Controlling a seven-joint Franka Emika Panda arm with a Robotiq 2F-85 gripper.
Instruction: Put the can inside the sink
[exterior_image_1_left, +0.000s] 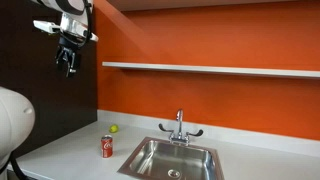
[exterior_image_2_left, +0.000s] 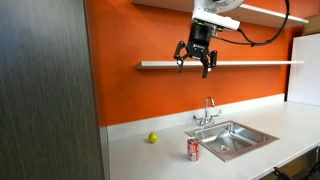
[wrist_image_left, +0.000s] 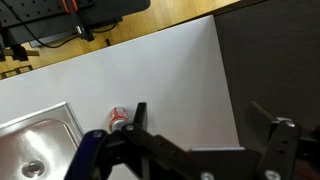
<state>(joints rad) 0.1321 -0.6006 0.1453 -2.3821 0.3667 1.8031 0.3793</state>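
Listing from the can outward.

- **Can** (exterior_image_1_left: 107, 146): red with white markings, upright on the white countertop (exterior_image_1_left: 60, 155), just beside the sink (exterior_image_1_left: 185, 160) but outside its rim. In the wrist view I see it only partly, behind one finger.
- **Sink:** stainless basin with a drain hole and nothing in it that I can see. A chrome faucet (exterior_image_1_left: 180, 125) with two handles stands at the back edge.
- **Yellow-green ball** (exterior_image_2_left: 153, 138): on the counter near the orange wall, a little behind the can and apart from it.
- **Task status:** I judge nothing done yet. The can is untouched, so the approach, grasp, lift, carry over the rim and release all remain.
- **Gripper** (exterior_image_2_left: 196, 68): jaws spread apart and holding nothing.
- **Arm:** raised high, with the gripper about level with the wall shelf (exterior_image_2_left: 250, 64) and well clear of the counter. The fingers point down, and the wrist camera looks down on can and sink corner.
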